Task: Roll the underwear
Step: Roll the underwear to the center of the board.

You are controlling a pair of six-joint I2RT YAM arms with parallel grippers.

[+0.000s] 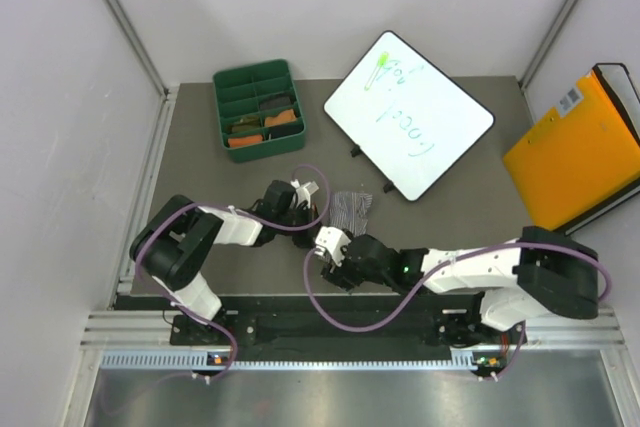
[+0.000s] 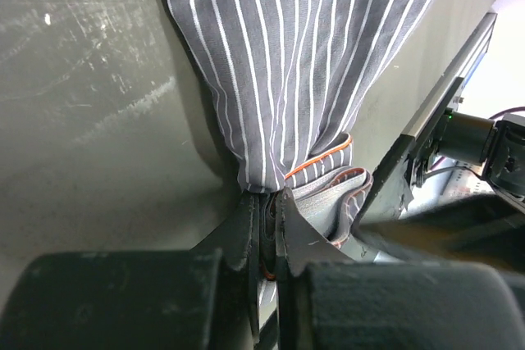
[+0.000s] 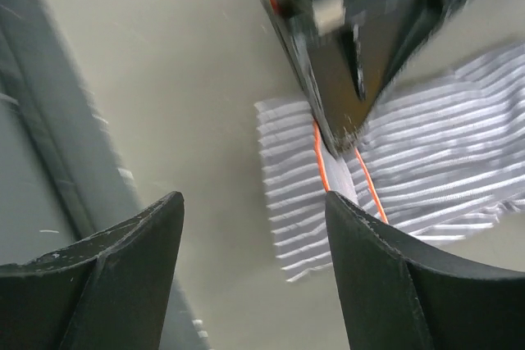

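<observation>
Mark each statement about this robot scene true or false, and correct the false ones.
1. The left arm has its jaws shut on the striped underwear. True.
2. The right arm has its jaws clamped on that underwear too. False: they stand open and empty.
3. In the top view, the green tray lies left of the whiteboard. True.
4. The whiteboard is blank. False: it has green writing on it.

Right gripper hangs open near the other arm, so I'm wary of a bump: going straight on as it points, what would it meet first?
Probably the table, close beside the edge of the striped underwear; the left gripper, shut on that cloth, sits just off that line. Depth is unclear.
</observation>
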